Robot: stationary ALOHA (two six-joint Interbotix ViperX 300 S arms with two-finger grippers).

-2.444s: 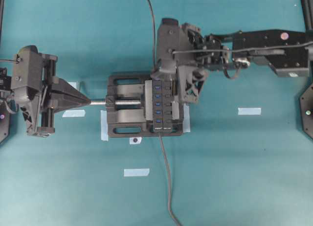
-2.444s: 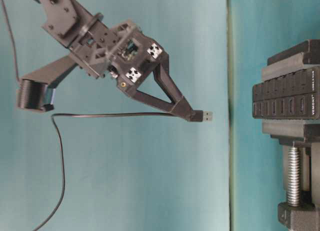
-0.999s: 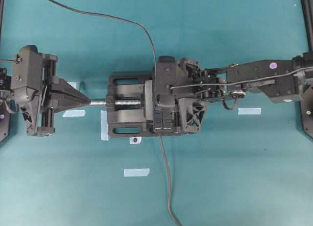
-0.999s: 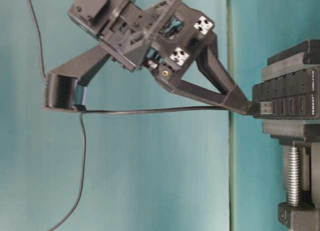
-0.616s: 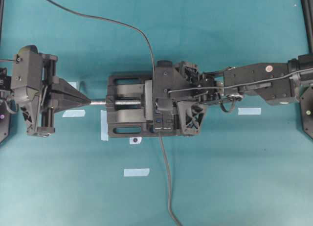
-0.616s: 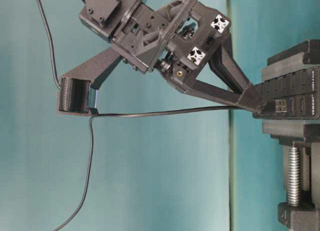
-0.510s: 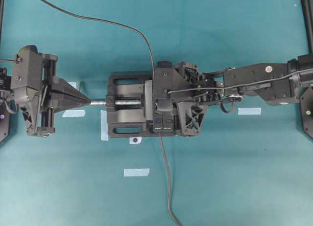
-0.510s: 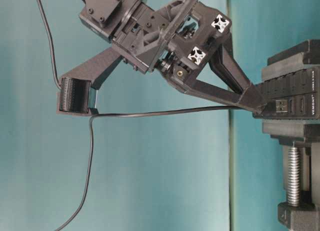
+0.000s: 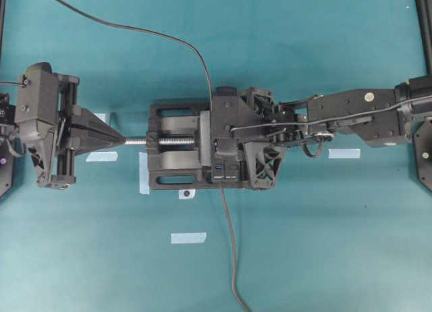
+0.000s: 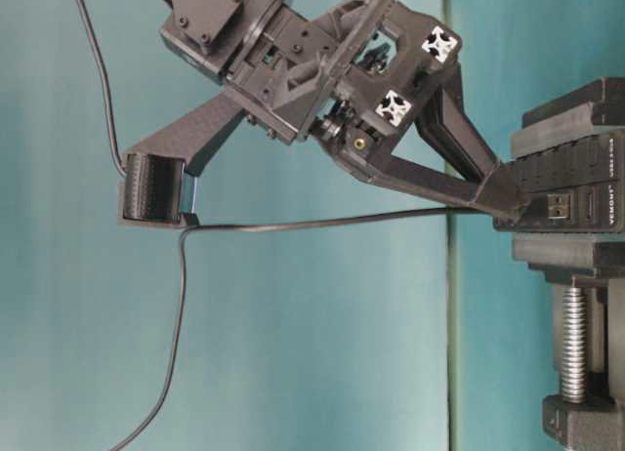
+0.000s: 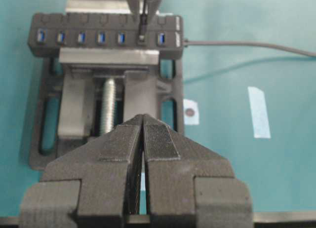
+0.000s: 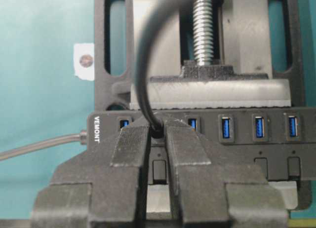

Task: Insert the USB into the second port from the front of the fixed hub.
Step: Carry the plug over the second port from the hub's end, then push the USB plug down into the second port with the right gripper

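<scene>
We cannot see second blue-lined port; right black gripper [image 12: 157, 132] covers it. Teal table mat [image 9: 324, 244] carries black screw vise [image 9: 172, 165] clamping long black fixed hub [image 11: 106, 36]. Right gripper pinches small black USB plug [image 10: 557, 206] just above second port from white-printed end. Left black gripper [image 11: 143, 134] closed, empty, well apart.

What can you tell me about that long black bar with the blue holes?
The hub is a long, narrow black bar that looks like plastic, with a row of blue-lined ports, small buttons alongside and white print at one end. It lies clamped between the jaws of a black vise. Its own dark lead leaves the printed end. The right gripper holds the USB at the second port from that end.
</scene>
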